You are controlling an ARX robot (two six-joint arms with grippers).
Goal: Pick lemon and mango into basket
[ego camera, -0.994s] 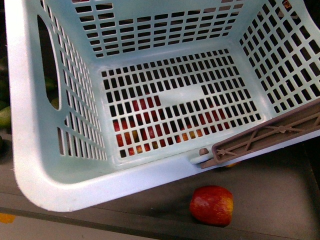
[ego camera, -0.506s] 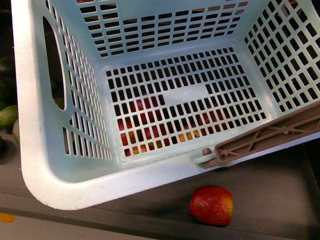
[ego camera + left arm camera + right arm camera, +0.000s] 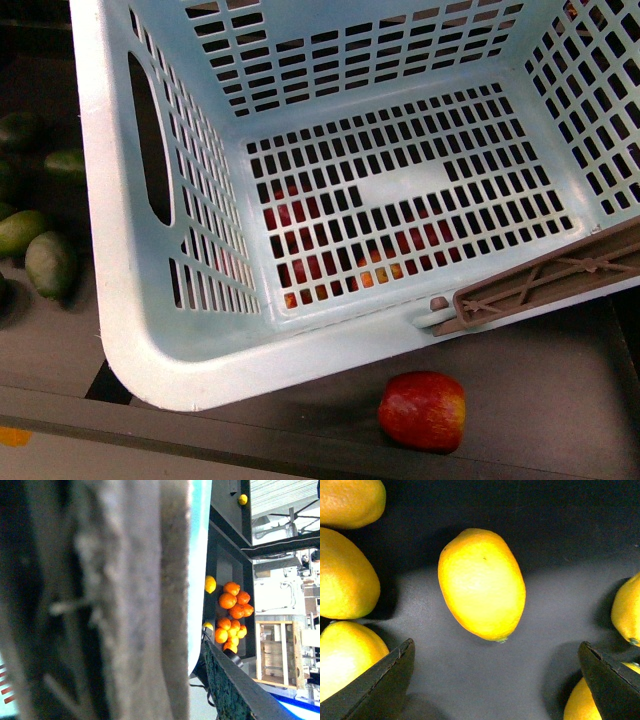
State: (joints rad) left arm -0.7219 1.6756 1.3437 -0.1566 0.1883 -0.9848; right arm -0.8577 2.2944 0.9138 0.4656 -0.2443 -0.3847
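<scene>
While the teal slotted plastic basket (image 3: 130,300) is empty, the right pincer (image 3: 496,648) gapes over a plump yellow lemon (image 3: 481,584). Next: descend, close.

Counter (image 3: 560,385): dark grey, matte, darker raised lip along near edge. Floor (image 3: 150,462) on near side of lip: pale grey-beige, yellow mark (image 3: 12,436) at far left. Left wrist view: black shelving (image 3: 227,555), wooden crate (image 3: 277,652) beside it, pale slatted ceiling panel (image 3: 285,495), brightly lit. Right wrist view: black shelf surface (image 3: 485,680), grey sheen under direct light.
</scene>
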